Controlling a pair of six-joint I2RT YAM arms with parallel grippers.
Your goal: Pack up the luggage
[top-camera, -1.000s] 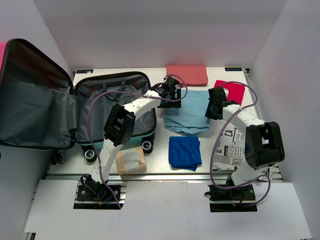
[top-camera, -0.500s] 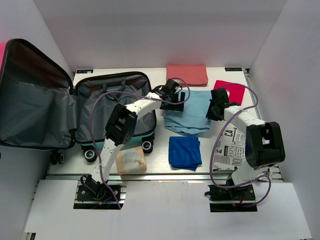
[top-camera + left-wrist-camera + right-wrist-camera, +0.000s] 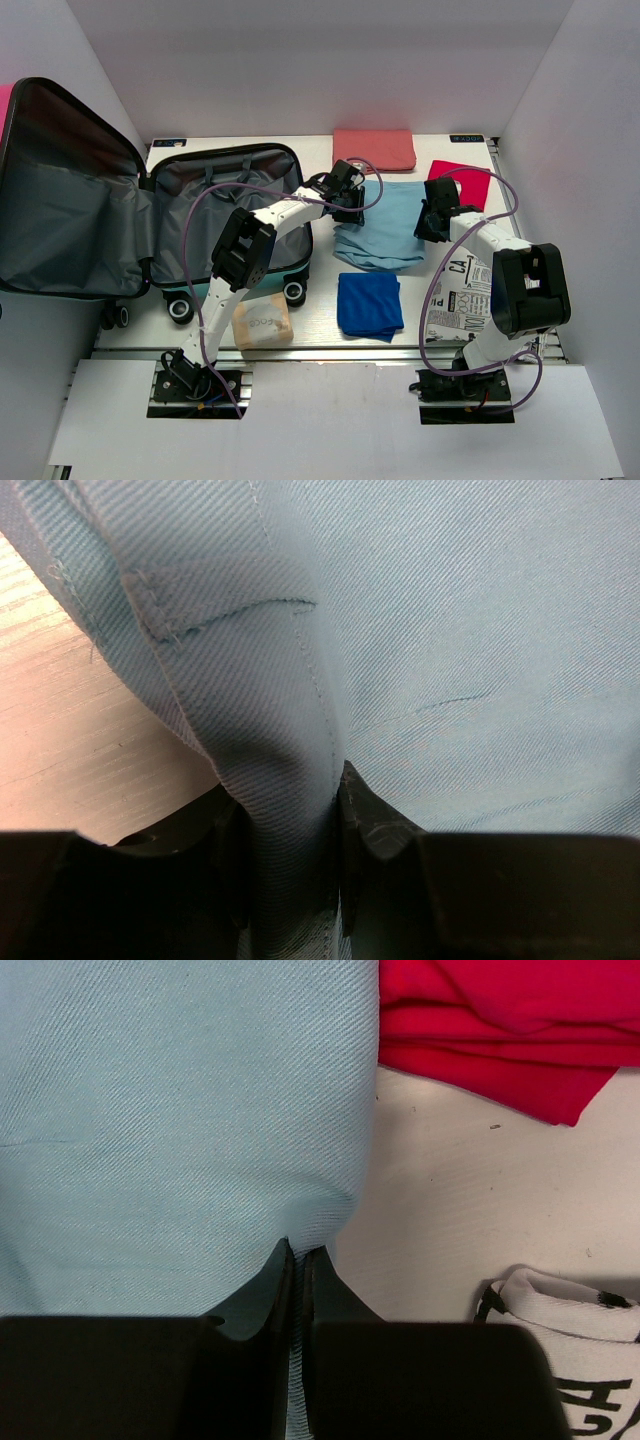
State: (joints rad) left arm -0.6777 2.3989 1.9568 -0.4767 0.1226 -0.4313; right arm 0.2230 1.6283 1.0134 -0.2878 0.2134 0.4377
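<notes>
My left fingers (image 3: 352,818) pinch a raised fold of the light blue cloth (image 3: 450,630), and my right fingers (image 3: 280,1285) are clamped tight on its opposite edge. The suitcase (image 3: 80,200) lies open at the worktop's (image 3: 312,332) left end.

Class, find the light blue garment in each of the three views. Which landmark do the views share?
Top external: light blue garment at the centre of the table.
Left wrist: fills most of the picture, upper right.
Right wrist: fills the left half.
Shared landmark: the pale table surface beside it.
</notes>
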